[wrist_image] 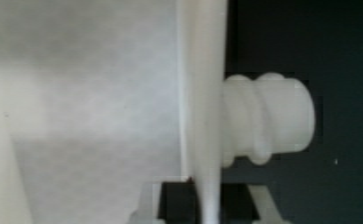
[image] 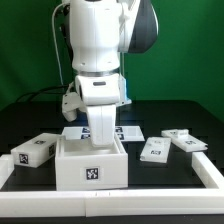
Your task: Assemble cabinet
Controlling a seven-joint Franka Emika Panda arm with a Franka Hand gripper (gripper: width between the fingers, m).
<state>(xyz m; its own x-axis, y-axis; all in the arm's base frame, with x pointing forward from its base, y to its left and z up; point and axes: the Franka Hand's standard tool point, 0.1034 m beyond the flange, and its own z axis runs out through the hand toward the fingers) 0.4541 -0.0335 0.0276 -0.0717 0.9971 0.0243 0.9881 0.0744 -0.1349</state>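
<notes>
The black surface (image: 150,175) carries everything, and a white rail (image: 214,168) edges it in front and on the exterior view's right. One white arm (image: 98,50) stands at the middle and reaches straight down. One cabinet (image: 92,163), an open-topped white box, sits in the middle of the surface near the front rail, directly below the arm. The claw (image: 100,135) dips into the cabinet's open top; it is almost together.

Three smaller white blocks lie loose: one (image: 35,150) on the exterior view's left, two (image: 157,150) (image: 186,141) on its right, all apart from the cabinet. The marker board (image: 127,132) lies flat behind the cabinet, partly blocked by the arm.

One black-and-white tag (image: 92,172) shows on the cabinet's front; the blocks carry tags too. No writing can be read.

The wrist view shows a blurred white panel (wrist_image: 89,110) up close with one ribbed white knob (wrist_image: 276,118) sticking out of it.
</notes>
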